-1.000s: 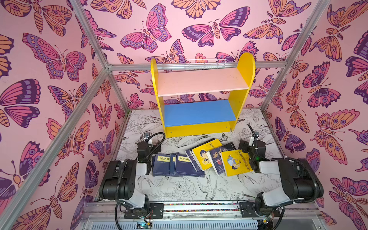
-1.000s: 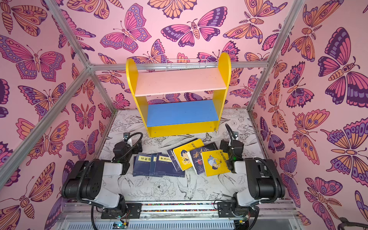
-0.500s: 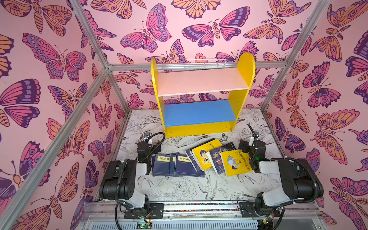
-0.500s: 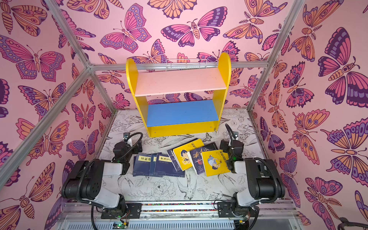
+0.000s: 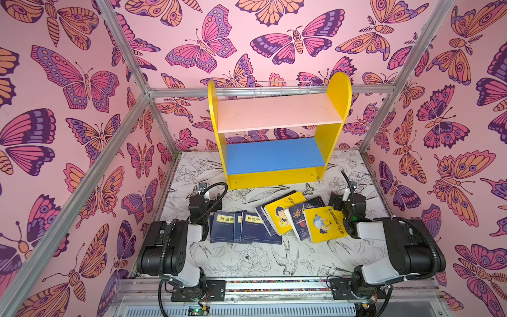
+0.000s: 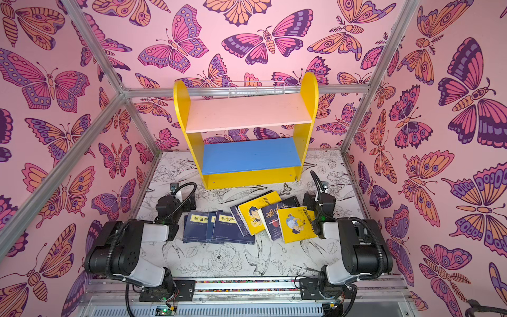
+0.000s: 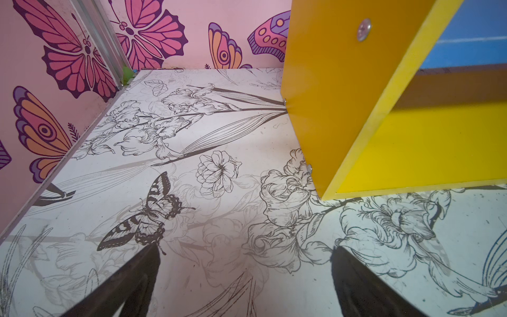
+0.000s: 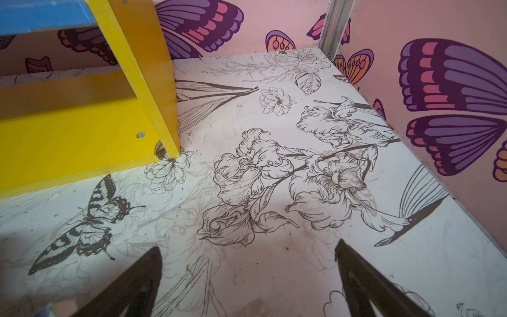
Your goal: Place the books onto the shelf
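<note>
On the tabletop [image 5: 247,260] before the shelf [image 5: 277,114], the books [image 5: 279,216] lie in an overlapping row, none shelved (both boards bare). Flanking them, the left gripper [image 7: 247,260] and right gripper [image 8: 247,247] stand wide open, holding nothing; the whole task is yet to do.

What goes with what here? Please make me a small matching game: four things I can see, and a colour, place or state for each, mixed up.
Things:
1. upper board of the shelf
2. lower board
3. navy books
4. left gripper

Descriptions:
A. blue
B. open, holding nothing
C. pale pink
D. lying flat on the table, in front of the shelf

Pairs: 1-C, 2-A, 3-D, 4-B
</note>
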You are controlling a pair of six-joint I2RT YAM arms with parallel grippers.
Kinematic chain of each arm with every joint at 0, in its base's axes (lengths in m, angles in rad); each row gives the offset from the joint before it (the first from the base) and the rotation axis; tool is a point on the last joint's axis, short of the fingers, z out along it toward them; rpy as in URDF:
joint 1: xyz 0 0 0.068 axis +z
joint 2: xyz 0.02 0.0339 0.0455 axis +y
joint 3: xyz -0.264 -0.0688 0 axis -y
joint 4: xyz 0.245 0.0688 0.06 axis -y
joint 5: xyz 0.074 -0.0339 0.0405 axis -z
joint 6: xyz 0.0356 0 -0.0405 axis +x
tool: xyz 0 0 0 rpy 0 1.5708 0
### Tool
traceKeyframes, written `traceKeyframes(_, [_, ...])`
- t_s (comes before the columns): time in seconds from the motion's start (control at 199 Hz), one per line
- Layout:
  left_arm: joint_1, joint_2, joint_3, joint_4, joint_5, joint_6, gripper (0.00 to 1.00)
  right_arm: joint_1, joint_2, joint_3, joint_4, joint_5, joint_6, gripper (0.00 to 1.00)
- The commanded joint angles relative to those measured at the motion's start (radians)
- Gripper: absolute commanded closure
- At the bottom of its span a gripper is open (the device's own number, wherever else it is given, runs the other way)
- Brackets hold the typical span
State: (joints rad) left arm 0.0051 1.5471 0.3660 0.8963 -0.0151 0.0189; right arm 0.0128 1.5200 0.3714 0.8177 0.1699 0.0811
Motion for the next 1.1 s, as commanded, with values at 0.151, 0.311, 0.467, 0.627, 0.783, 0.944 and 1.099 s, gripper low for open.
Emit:
traceKeyframes(0.151, [-0.005,0.003,-0.001,0.019,0.007,0.009,0.01,-0.002,-0.017,0.02,0.006,-0.007,0.007,0.01])
traceKeyframes(0.311, [0.006,0.002,0.006,0.008,0.027,0.002,0.01,-0.014,-0.015,0.023,0.003,-0.039,0.004,0.01])
traceKeyframes(0.467, [-0.007,-0.066,0.05,-0.127,-0.021,0.009,0.01,-0.013,-0.017,0.015,0.02,-0.042,-0.001,0.01])
traceKeyframes(0.627, [-0.024,-0.246,0.279,-0.687,-0.326,-0.234,0.01,-0.013,-0.118,0.077,-0.181,0.075,0.042,0.0])
traceKeyframes(0.783, [-0.218,-0.378,0.213,-0.741,-0.68,-0.368,0.01,-0.006,-0.235,0.207,-0.565,0.214,0.242,0.09])
traceKeyframes(0.944, [-0.453,-0.374,0.249,-0.937,-0.825,-0.526,0.01,0.022,-0.422,0.206,-0.853,0.273,0.545,0.11])
traceKeyframes(1.099, [-0.558,-0.195,0.366,-0.938,-0.736,-0.564,0.01,0.044,-0.527,0.222,-1.175,0.234,0.829,0.11])
